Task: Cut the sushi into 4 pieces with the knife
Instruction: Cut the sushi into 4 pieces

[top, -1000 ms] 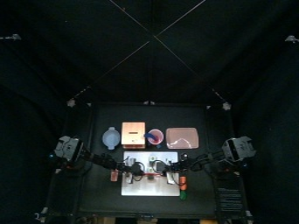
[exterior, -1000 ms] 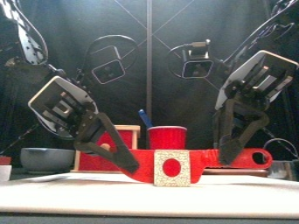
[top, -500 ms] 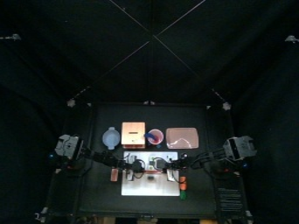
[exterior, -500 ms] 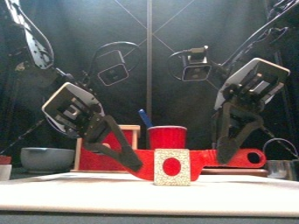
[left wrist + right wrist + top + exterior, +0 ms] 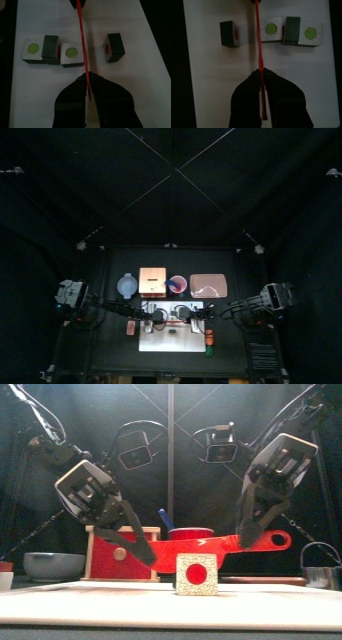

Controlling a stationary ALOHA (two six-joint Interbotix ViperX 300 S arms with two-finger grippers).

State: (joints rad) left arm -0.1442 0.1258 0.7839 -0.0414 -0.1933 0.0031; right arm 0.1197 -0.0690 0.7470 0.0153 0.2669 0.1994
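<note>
At the back stands an empty bowl [image 5: 127, 285], then a red cup [image 5: 191, 533] holding a blue knife [image 5: 164, 519], then a tray [image 5: 209, 285]. The left claw [image 5: 85, 77] and right claw [image 5: 261, 74] both clench the red knife [image 5: 201, 544], just above the sushi [image 5: 71, 54] pieces on the board [image 5: 174, 334].

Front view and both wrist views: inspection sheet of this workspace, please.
Surface: white cutting board on the black table.
Job's things: red toy knife level above the dark green sushi blocks; four show, one apart.
Clutter: pale wooden box, red cup, blue-grey bowl, flat pink tray behind the board.
Grippers: left pincer and right pincer both shut on the knife.
Cables: black ones along both arms.
Surroundings: black curtains.
</note>
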